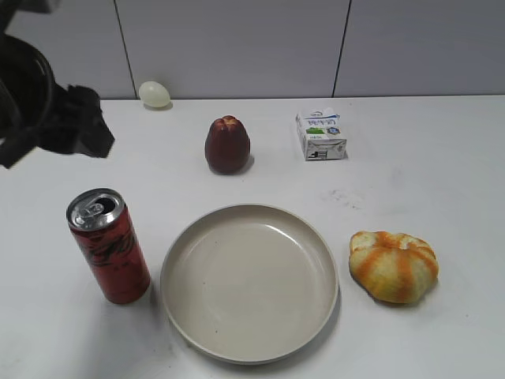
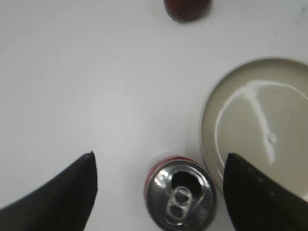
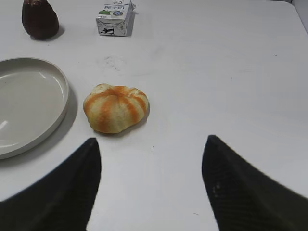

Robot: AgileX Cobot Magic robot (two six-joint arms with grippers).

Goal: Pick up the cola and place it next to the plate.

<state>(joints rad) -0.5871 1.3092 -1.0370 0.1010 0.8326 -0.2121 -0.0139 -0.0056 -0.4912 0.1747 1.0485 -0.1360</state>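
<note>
The cola (image 1: pixel 109 248) is a tall slim red can with black script and a silver top whose tab sits beside an open mouth; it stands upright, long axis vertical, just left of the plate (image 1: pixel 251 347) with a narrow gap between them. The left gripper (image 2: pixel 159 168) hangs above it with fingers spread wide and clear of it, the can top (image 2: pixel 179 193) showing between them. The right gripper (image 3: pixel 151 149) is also spread, empty, right of the plate near the orange-striped bun (image 3: pixel 116 108).
</note>
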